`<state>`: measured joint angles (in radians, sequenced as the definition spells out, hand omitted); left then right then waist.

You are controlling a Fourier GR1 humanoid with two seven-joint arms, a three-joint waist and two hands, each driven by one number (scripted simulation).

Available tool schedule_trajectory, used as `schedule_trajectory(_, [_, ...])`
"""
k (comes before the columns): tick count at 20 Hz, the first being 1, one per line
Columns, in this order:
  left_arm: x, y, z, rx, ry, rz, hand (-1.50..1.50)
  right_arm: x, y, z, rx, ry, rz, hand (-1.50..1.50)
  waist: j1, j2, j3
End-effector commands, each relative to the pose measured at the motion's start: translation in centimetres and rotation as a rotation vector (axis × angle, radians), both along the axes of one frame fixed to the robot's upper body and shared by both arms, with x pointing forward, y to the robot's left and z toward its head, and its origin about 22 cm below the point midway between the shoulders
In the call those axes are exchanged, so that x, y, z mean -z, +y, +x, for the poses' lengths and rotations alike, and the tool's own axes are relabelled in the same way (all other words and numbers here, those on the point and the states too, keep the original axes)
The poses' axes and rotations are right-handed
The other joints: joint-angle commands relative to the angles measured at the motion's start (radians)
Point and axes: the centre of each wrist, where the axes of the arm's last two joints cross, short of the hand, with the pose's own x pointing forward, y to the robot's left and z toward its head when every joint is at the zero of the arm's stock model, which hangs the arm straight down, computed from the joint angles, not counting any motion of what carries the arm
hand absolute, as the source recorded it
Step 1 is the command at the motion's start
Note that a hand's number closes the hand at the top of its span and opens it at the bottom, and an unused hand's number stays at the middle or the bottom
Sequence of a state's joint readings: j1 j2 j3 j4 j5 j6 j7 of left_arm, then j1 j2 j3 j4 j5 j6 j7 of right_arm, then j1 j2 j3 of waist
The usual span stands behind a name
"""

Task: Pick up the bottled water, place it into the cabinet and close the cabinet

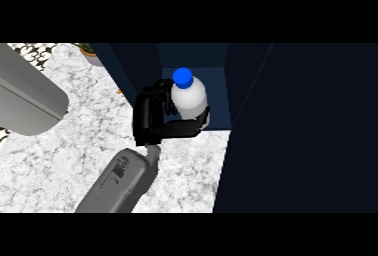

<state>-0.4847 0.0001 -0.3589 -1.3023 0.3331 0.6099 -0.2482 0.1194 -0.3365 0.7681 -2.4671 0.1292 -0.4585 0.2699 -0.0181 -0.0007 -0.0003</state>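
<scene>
The bottled water, white with a blue cap, stands upright in the opening of the dark blue cabinet. My left hand is shut on it from the left, fingers round the far side and thumb under the near side. The hand hides the bottle's lower part. The cabinet door stands open, a wide dark panel filling the right of the view. A large grey object shows at the upper left; my right arm is out of view.
The white speckled counter runs along the left and under my left forearm. A potted plant sits at the back beside the cabinet's left wall, with a small orange item near that wall.
</scene>
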Motion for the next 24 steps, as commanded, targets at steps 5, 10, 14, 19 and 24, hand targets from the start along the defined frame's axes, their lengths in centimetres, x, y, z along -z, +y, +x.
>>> schedule_trajectory(5, [-2.5,-1.1,4.9,-0.040,0.023,0.093,1.50,-1.6,-1.3,-1.6,0.021,-0.039,0.014,-1.50,0.000,0.001,0.000])
schedule_trajectory(10, [-1.6,-0.6,7.7,-0.083,0.090,0.173,1.50,-1.1,-1.0,-1.1,0.012,-0.052,-0.012,-1.50,-0.007,0.004,0.000])
schedule_trajectory(14, [-1.3,0.3,9.4,-0.122,0.069,0.203,1.50,-1.1,-1.3,-1.0,-0.003,-0.061,-0.009,-1.50,-0.012,0.007,0.000])
schedule_trajectory(19, [-0.6,-0.2,10.1,-0.178,0.105,0.262,1.50,-1.8,-1.5,-1.0,0.012,-0.063,0.022,-1.50,-0.014,0.008,0.000])
schedule_trajectory(24, [0.7,0.2,10.6,-0.235,0.113,0.411,1.50,-0.8,-0.9,-1.2,0.009,-0.041,0.021,-1.50,-0.018,0.006,0.000])
